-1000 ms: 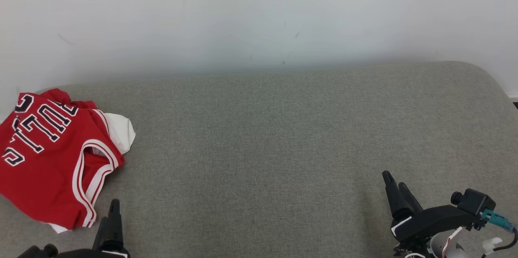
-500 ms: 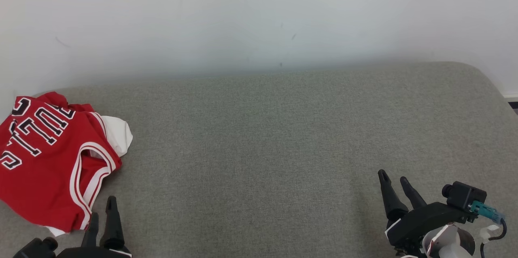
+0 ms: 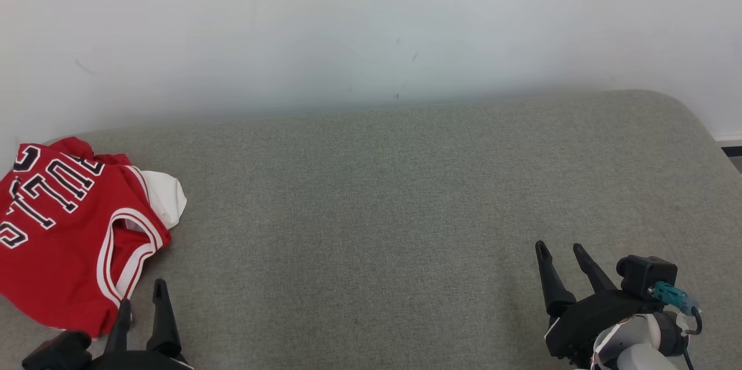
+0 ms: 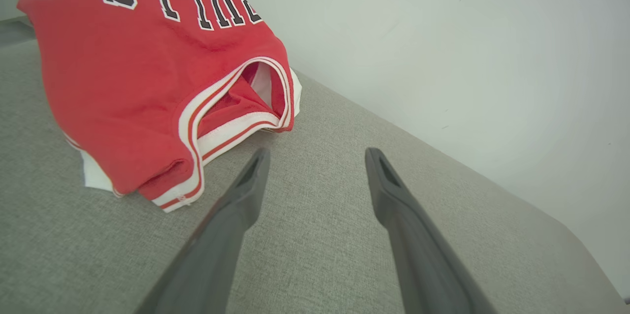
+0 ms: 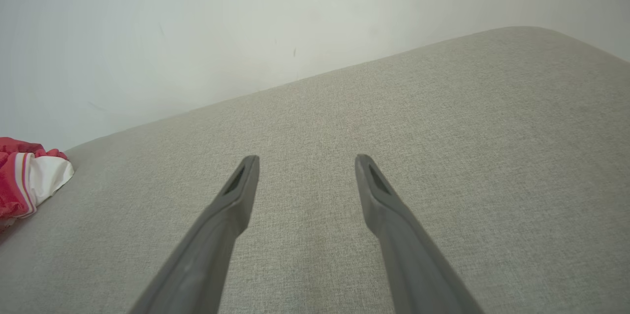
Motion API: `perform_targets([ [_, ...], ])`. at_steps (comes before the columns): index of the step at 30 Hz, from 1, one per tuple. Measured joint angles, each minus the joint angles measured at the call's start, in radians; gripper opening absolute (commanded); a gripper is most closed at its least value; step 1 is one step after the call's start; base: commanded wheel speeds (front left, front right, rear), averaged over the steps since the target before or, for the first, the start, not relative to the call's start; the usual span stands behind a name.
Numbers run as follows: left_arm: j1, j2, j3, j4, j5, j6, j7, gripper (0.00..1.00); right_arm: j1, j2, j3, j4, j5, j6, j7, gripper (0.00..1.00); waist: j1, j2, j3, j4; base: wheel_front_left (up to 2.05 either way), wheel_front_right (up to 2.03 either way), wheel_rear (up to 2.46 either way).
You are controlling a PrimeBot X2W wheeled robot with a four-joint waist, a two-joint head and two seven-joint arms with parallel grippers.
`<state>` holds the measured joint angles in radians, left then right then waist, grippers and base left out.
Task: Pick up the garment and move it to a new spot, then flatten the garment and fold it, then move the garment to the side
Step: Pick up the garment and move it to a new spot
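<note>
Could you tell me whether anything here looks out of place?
Only the red jersey: it lies rumpled at the left edge of the grey cushion, white fabric poking out beneath it. Nothing looks damaged.

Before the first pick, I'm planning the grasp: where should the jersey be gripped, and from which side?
Probably the armhole edge of the jersey: it gapes, lifted off the cushion, facing the open left gripper. Come from that side, slipping one finger into the opening.

The robot's head is turning slightly to its right. Both wrists are rolling, so the left pincer [image 3: 142, 293] and the right pincer [image 3: 559, 246] are bringing their spread fingers side by side into sight.
</note>
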<state>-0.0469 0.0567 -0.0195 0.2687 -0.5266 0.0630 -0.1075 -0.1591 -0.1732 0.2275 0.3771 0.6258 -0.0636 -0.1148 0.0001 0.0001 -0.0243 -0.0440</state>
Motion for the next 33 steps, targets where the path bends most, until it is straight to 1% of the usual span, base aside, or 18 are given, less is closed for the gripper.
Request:
perform_targets([
  [24,0.004,0.000,-0.011,-0.067,0.385,0.060,0.024,1.00,-0.037,-0.042,0.081,-0.006,-0.313,-0.060,-0.001,1.00,0.0000,0.0000,-0.006,-0.020,0.00,0.00,0.00],
  [26,0.005,-0.001,-0.011,-0.073,0.403,0.060,0.023,1.00,-0.038,-0.045,0.082,-0.007,-0.329,-0.061,-0.001,1.00,0.0000,0.0000,-0.005,-0.020,0.00,0.00,0.00],
  [33,0.021,0.000,-0.016,-0.094,0.402,0.061,0.034,1.00,-0.036,-0.046,0.065,-0.019,-0.329,-0.061,-0.001,1.00,-0.0001,-0.0001,0.001,-0.014,0.00,0.00,0.00],
])
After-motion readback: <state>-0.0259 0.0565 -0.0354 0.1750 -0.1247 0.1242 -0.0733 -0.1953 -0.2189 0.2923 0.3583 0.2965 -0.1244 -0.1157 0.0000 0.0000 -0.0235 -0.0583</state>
